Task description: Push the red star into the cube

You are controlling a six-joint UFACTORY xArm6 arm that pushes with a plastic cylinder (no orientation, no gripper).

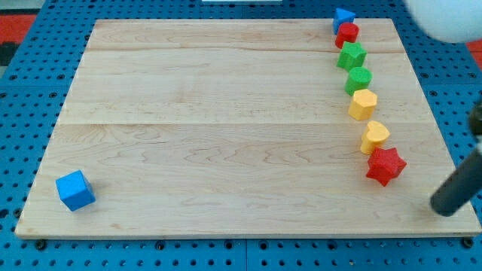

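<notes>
- Camera view: red star sits near the desk's right edge, low in a column of blocks. Blue cube is at the bottom-left corner, well apart.
- My tip is just inside the desk's right edge, right of and below the star, not touching it.
- No claw on this rig, just a rod; nothing is held.
- Progress: looks not yet started. The whole push across the desk, leftward and slightly down, is left.
- Count: 8 blocks. Blue 2: cube, one more at top. Red 2: star, round one. Green 2. Yellow 2.
</notes>
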